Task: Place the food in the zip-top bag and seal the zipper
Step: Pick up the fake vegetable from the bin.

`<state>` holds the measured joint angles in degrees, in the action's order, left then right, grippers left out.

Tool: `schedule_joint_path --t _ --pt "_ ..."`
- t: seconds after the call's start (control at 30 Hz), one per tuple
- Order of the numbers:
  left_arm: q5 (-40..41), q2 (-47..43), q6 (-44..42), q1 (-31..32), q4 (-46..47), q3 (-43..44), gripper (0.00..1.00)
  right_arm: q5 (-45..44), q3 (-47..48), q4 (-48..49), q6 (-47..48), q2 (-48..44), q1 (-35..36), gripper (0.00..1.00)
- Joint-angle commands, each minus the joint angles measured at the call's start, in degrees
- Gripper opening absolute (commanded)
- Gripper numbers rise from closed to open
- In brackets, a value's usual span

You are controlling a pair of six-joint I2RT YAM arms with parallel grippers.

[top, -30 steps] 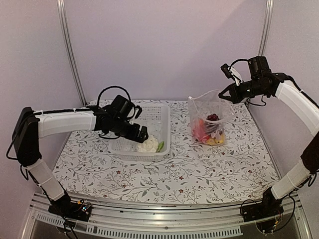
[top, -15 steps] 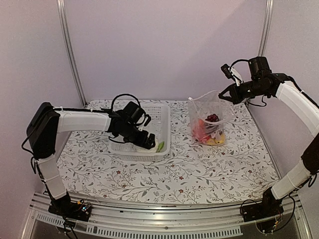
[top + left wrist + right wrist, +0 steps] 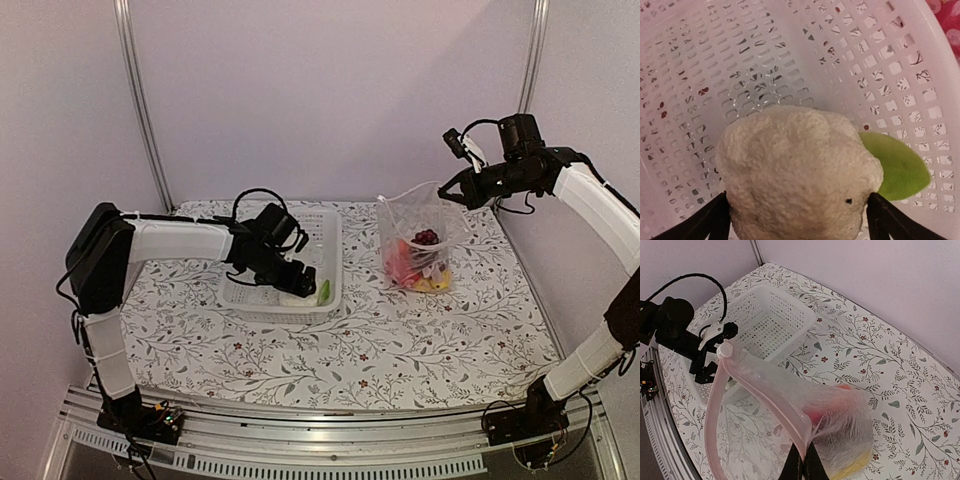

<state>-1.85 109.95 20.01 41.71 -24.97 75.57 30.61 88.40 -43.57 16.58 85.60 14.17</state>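
The white cauliflower [image 3: 795, 165] with a green leaf [image 3: 900, 165] lies in the near right corner of the white slotted basket [image 3: 320, 235]. My left gripper [image 3: 302, 284] reaches into the basket, and in the left wrist view [image 3: 797, 215] its black fingers press against both sides of the cauliflower. My right gripper [image 3: 452, 190] is shut on the mouth edge of the clear zip-top bag [image 3: 420, 245] and holds it up and open. The bag holds red fruit, dark grapes [image 3: 427, 236] and a yellow piece [image 3: 435, 285]. The pinkish zipper [image 3: 715, 405] loops open from my right gripper [image 3: 804, 460].
The bag's bottom rests on the flowered tablecloth [image 3: 400, 340] to the right of the basket. Metal frame posts [image 3: 140, 110] stand at the back corners. The left arm also shows in the right wrist view [image 3: 675, 320] beside the basket [image 3: 775, 315].
My left gripper has moved right and down into the basket's near right corner and now covers the cauliflower. The right arm and the bag have not moved.
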Motion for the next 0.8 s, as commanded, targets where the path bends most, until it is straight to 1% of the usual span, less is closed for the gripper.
schedule_joint_path --t 0.0,0.13,0.3,0.47,0.57,0.77 --pt "0.97 2.67 0.58 0.82 -1.06 0.80 0.94 1.46 -0.86 1.12 0.39 -1.58 -0.16 0.00" --pt "0.19 3.07 0.46 0.78 0.65 0.41 0.93 1.56 -1.03 1.12 0.38 -1.76 -0.19 0.00" --pt "0.21 2.83 0.63 0.07 0.30 0.76 0.73 1.47 -1.43 1.12 0.47 -2.25 -0.12 0.00" --pt "-1.48 2.75 0.57 -0.47 -0.42 1.25 0.60 1.53 -1.59 1.30 0.39 -2.45 -0.19 0.00" --pt "-1.80 2.32 0.61 -0.62 -0.45 1.15 0.55 1.56 -1.65 1.30 0.38 -2.49 -0.12 0.00" --pt "0.09 -0.53 0.25 -0.74 -1.31 1.07 0.51 1.36 -1.92 1.37 0.47 -2.80 -0.14 0.00"
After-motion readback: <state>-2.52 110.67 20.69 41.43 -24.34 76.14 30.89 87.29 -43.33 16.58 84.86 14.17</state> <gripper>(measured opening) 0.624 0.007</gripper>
